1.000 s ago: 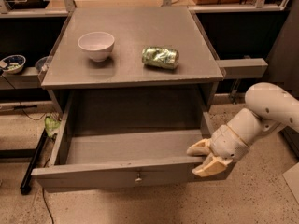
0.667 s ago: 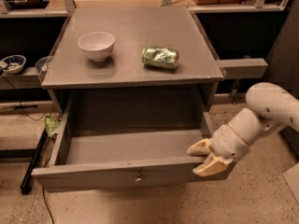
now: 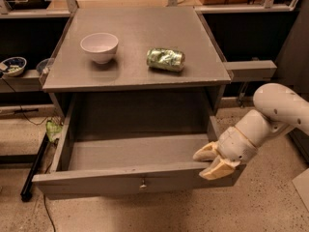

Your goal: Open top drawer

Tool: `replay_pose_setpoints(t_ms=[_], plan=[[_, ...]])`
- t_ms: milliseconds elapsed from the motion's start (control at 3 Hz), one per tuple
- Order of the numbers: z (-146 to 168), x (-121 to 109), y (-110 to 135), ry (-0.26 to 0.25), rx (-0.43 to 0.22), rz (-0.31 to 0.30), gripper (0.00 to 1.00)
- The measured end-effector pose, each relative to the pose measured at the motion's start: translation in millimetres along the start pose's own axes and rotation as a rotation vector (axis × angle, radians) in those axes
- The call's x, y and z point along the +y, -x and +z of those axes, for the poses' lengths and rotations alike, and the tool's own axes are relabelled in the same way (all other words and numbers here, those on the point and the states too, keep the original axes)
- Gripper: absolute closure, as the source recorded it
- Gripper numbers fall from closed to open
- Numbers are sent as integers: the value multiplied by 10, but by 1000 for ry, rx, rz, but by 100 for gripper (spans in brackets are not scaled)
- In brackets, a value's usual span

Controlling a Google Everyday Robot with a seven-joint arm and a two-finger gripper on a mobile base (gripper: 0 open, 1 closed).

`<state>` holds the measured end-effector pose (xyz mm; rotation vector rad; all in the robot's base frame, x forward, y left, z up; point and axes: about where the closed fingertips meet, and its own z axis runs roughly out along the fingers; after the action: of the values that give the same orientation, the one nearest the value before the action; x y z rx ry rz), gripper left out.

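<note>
The top drawer is pulled far out of the grey cabinet. Its plain flat front faces me with one small metal knob at centre, and its deep grey box is empty inside. My gripper sits at the drawer's right front corner, over the top edge of the front panel. Its cream fingers point left toward the drawer. The white arm reaches in from the right. No other drawer shows.
On the cabinet top stand a white bowl at left and a crushed green can lying on its side at right. A side shelf at left holds a patterned bowl. A black cable runs along the speckled floor at the left.
</note>
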<state>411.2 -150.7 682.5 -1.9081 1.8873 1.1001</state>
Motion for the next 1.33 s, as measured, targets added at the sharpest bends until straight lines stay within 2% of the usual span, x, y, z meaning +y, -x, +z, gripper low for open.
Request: replay_pose_setpoints(t_ms=[1333], plan=[[-41, -109, -4, 14, -13, -3, 100]])
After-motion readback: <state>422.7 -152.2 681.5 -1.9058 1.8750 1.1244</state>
